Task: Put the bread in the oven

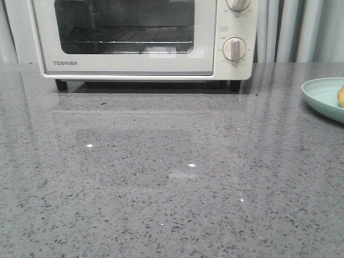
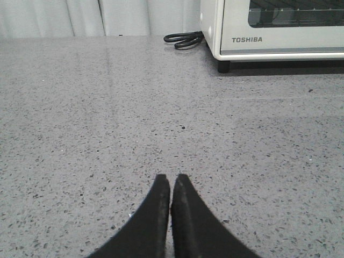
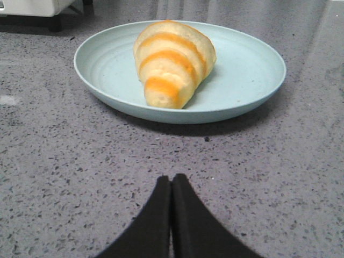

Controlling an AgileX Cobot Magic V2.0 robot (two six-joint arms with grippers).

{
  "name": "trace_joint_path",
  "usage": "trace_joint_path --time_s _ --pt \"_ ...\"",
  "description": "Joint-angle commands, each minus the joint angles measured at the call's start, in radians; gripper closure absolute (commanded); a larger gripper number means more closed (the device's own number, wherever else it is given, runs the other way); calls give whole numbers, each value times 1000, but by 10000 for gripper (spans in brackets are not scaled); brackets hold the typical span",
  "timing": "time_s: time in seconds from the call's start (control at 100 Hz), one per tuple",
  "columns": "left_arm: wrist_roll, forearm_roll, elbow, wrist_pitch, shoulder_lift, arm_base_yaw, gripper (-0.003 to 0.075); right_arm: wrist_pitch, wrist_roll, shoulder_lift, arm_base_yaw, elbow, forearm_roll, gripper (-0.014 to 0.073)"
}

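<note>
Nothing started yet, by the look of it. Oven (image 1: 140, 40) sits at the far side of the table (image 1: 161, 188), door shut, wire rack (image 1: 129, 43) visible through the glass with nothing on it that I can see. Two knobs (image 1: 234, 49) on its right side; can't read their settings.

Bread (image 3: 172, 62) is on the pale blue plate (image 3: 252, 70), at the right edge of the table, nearer than the oven. In the front view only a sliver of it (image 1: 341, 97) shows at the plate's (image 1: 320, 94) cut-off edge. It's the only thing on the plate.

Left gripper (image 2: 171, 185): fingers pressed together, holding nothing, low over bare table, oven off to its far right. Right gripper (image 3: 171, 185): fingers also pressed together, holding nothing, pointed straight at the plate, a short way off from it.

Step in hand, my read: pre-approach. Door has to come down before bread can go in, and the left arm is the one on the oven side. Then the right needs to spread its fingers and come onto the bread across its thick middle; the tapered ends would likely slip.

Power cord (image 2: 184, 39) lies coiled left of the oven, clear of the door.
</note>
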Motion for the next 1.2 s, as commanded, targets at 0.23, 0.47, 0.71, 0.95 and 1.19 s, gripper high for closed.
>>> trace_joint_path --time_s 0.23,0.47,0.71,0.95,1.19 --pt "-8 -2 22 -85 -27 -9 741 -15 -1 -22 -2 24 -6 661" --pt "-8 -10 22 -86 -27 -9 742 -15 -1 -22 -2 24 -6 661" --pt "-8 -57 22 -197 -27 -9 741 -96 -1 -22 -2 24 3 661" --pt "-8 -224 22 -256 -27 -9 741 -490 3 -22 -2 24 45 661" --pt "-8 -231 22 -427 -27 -9 742 -798 3 -22 -2 24 45 661"
